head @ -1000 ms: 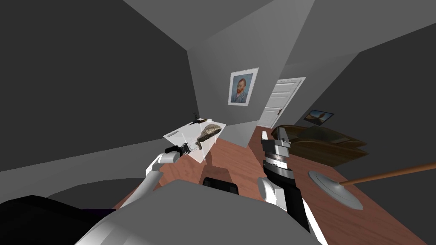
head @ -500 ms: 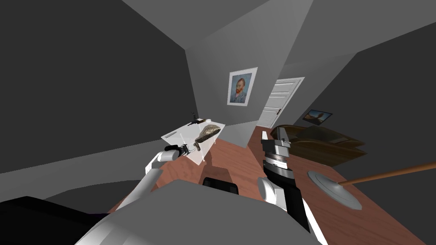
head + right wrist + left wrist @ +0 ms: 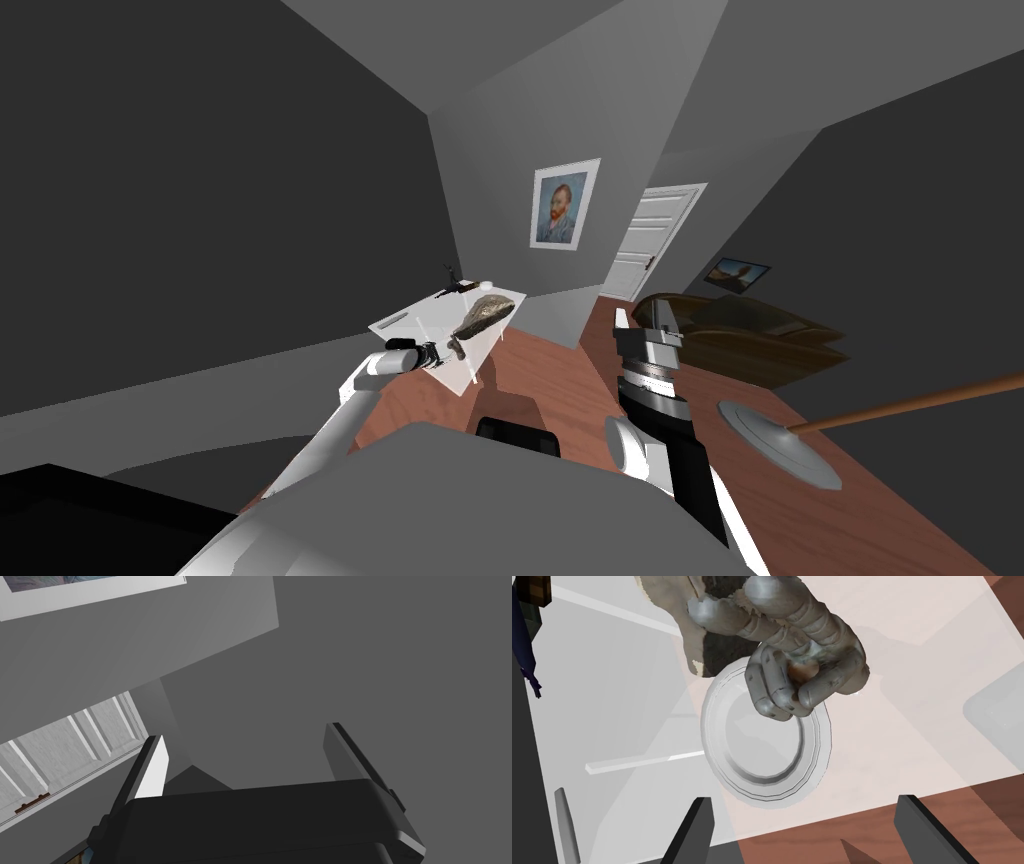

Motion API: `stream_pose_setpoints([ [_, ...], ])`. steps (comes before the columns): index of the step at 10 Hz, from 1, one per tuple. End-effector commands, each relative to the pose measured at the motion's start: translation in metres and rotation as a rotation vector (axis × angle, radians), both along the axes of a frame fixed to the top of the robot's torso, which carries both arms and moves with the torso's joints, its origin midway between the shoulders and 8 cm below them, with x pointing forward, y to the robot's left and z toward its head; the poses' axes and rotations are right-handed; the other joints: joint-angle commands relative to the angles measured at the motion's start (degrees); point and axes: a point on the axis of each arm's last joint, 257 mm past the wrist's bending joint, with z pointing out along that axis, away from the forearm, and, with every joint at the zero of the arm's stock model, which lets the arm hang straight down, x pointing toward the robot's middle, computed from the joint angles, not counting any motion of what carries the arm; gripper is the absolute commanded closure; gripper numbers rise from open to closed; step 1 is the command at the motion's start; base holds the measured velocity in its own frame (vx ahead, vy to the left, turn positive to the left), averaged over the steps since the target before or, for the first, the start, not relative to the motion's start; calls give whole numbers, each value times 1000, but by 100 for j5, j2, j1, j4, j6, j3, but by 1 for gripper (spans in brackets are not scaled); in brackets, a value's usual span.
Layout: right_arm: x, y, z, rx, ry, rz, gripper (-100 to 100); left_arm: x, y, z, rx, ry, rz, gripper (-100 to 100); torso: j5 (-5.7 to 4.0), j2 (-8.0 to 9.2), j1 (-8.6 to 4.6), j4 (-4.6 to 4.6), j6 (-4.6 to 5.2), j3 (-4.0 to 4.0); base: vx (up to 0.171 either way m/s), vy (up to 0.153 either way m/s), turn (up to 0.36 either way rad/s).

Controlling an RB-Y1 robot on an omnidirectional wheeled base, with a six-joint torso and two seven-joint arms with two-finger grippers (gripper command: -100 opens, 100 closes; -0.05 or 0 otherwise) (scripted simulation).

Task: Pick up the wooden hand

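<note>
So the wooden hand is lying on the table. It's more grey-brown than wood-coloured, with its fingers curled in. From the left wrist view the curled fingers hang over the rim of a round white dish that's also on the table, but I can't tell if they actually touch it. In the head view the hand sits around the middle of the tabletop.

The left gripper is right at the table's near edge, pointed at the hand, blades wide apart with nothing between them. It's close, but there's a clear gap.

The table itself is a pale, see-through slab, and its thin white frame bars show through the top. On its far end there are some small dark bits that I can't make out.

Under and around the table is reddish wood floor, and the walls are plain grey. On the wall behind the table there's a framed portrait, with a white door further along. A dark brown sofa sits well off to the table's right. A round grey base with a wooden pole is nearer me on that side.

The right gripper is up in the air away from the table, blades apart, holding nothing.
</note>
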Motion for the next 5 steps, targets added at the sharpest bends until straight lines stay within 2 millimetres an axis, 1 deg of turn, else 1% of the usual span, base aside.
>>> stream_pose_setpoints([
  [1, 0, 0, 0, 0, 0, 0, 0, -4, 2, -1, -14, 31, 9, -100, 0, 0, 0, 0, 0, 0, 80, -20, -43],
  [3, 0, 0, 0, 0, 0, 0, 0, -5, 3, -2, -26, 53, 13, -100, 1, 0, 6, 0, 0, 0, 70, -7, -47],
  [4, 0, 0, 0, 0, 0, 0, 0, -5, -1, -2, -37, 63, 10, -100, 2, 2, 6, 0, 0, 1, 86, 0, -67],
  [5, 0, 0, 0, 0, 0, 0, 0, -5, 1, -2, -31, 55, 11, -100, 2, -3, 8, -1, 0, -2, 42, 4, -15],
])
